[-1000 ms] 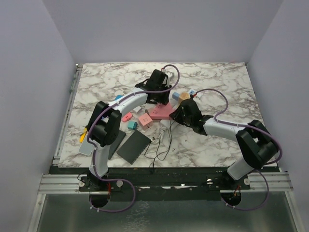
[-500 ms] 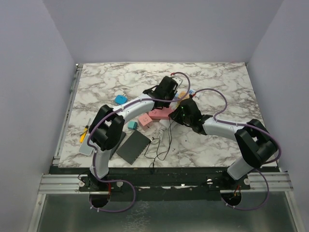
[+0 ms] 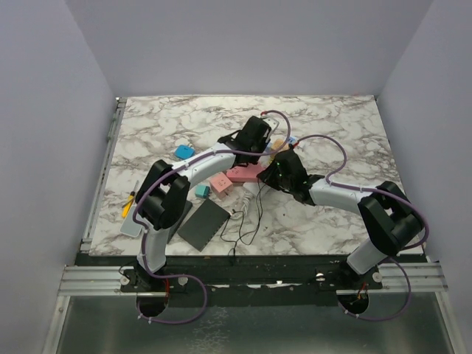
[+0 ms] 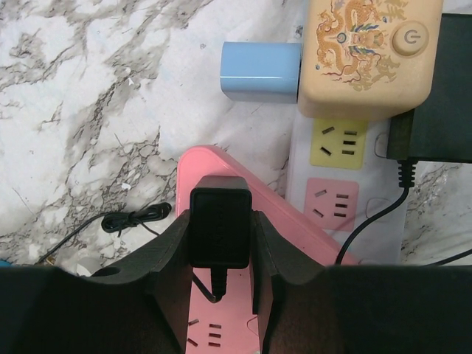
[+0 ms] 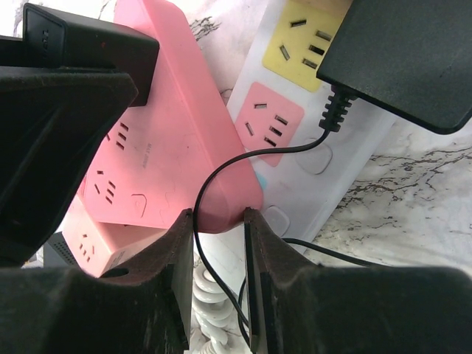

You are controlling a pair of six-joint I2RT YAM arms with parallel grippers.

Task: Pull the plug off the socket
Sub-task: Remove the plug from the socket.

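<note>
Black flat pad (image 3: 204, 223) lies nearest the arm bases, with thin black cords (image 3: 243, 225) looped just to the right of it. Further in, both arms meet over the cluster of strips at mid-table. The right gripper (image 5: 219, 221) is pressed narrow on the rounded end of the pink socket strip (image 5: 169, 140), one finger on each side; one thin cord also runs between its jaws. The left gripper (image 4: 220, 214) pinches the black plug (image 4: 220, 232) across its sides. The plug stands on the pink strip's face and looks fully seated, with no gap that I can make out. The pink strip lies slanted across the white power strip (image 4: 336, 174), which carries a large black adapter (image 5: 413, 51). Beyond these sit a beige box (image 4: 369, 55) and a blue adapter (image 4: 259, 71). Judgement: both holds are set and the pull is not yet made. The next move calls for the left arm to draw straight off the strip's face along the pins, without rocking, while the right holds the strip against lifting.
</note>
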